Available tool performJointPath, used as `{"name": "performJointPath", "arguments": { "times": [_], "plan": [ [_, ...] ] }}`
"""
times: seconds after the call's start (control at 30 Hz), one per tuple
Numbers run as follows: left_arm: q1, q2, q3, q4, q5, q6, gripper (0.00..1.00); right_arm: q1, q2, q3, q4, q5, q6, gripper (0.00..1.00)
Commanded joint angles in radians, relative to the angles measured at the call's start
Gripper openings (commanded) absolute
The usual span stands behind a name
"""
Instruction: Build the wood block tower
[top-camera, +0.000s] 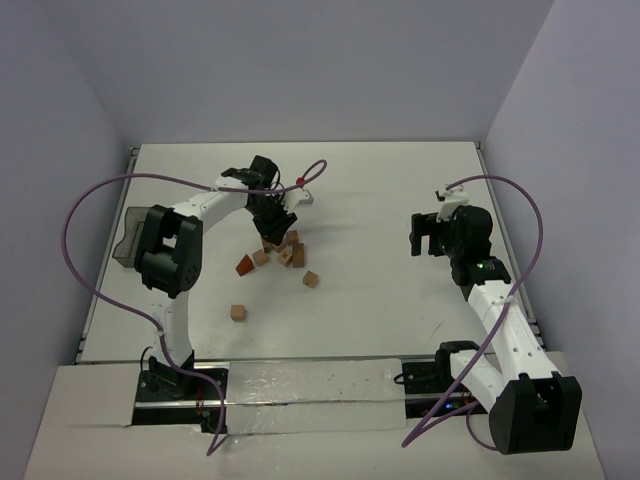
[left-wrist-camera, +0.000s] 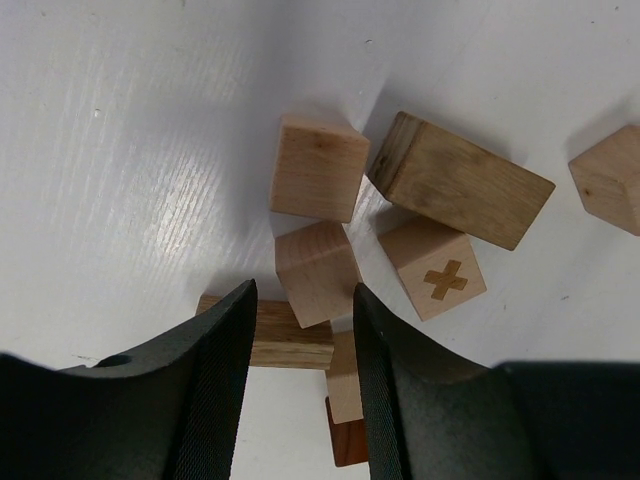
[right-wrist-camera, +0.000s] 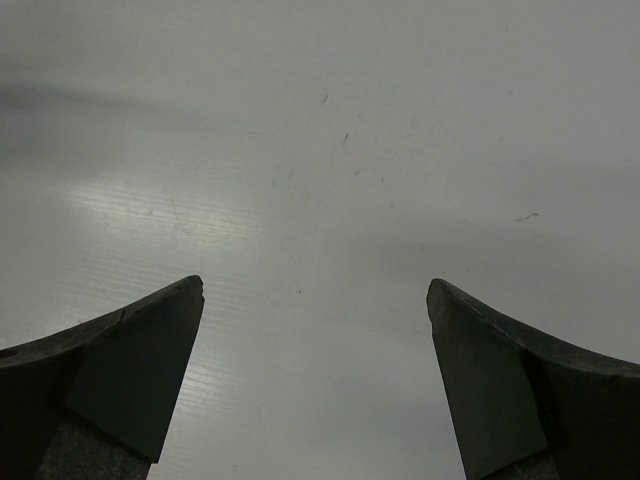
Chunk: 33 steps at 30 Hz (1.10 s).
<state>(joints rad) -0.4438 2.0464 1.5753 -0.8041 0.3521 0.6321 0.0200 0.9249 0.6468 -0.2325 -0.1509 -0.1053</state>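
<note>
A: Left gripper (left-wrist-camera: 303, 330) hangs over the block cluster, jaws partly open and straddling a light cube (left-wrist-camera: 316, 272). Whether the pads are pressing that cube cannot be told from the wrist view.

B: So no tower (top-camera: 280, 249) so far?

A: None to speak of. The blocks lie loose on the table (top-camera: 380, 190). Taking the marked cube (left-wrist-camera: 434, 268) as landmark: the straddled cube is just left of it, a longer plank (left-wrist-camera: 460, 180) touches it from above, and another cube (left-wrist-camera: 320, 168) sits up and to its left. A flat piece (left-wrist-camera: 275, 338) and a reddish block (left-wrist-camera: 347, 446) lie under the jaws, below and left of it. In the overhead view, two more blocks sit apart on the near side of the pile.

B: What could go wrong?

A: Crowding, I'd judge. The neighbours sit close to the jaws, so closing may nudge the flat piece or pinch two blocks at once. The cube also looks tilted, so it could twist in the grip and seat badly on a stack.

B: Right gripper (right-wrist-camera: 315, 380)?

A: Wide open over bare table, well right of the marked cube, holding nothing.

B: Any writing?

A: Only an inlaid cross on that cube's top. No brand or text is legible.
</note>
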Motion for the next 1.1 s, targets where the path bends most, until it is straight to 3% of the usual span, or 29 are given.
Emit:
{"name": "performJointPath", "arguments": {
  "times": [0.0,0.87,1.07],
  "plan": [
    [-0.004,-0.019,0.040,-0.009,0.030,-0.047,0.51,0.006,-0.006,0.031,0.013,0.006,-0.008,1.00],
    [-0.008,-0.019,-0.017,0.015,-0.001,-0.099,0.56,0.006,-0.003,0.034,0.015,0.005,-0.008,1.00],
    [-0.012,-0.005,-0.018,0.046,-0.056,-0.122,0.48,0.006,-0.003,0.034,0.016,0.007,-0.008,1.00]
  ]
}}
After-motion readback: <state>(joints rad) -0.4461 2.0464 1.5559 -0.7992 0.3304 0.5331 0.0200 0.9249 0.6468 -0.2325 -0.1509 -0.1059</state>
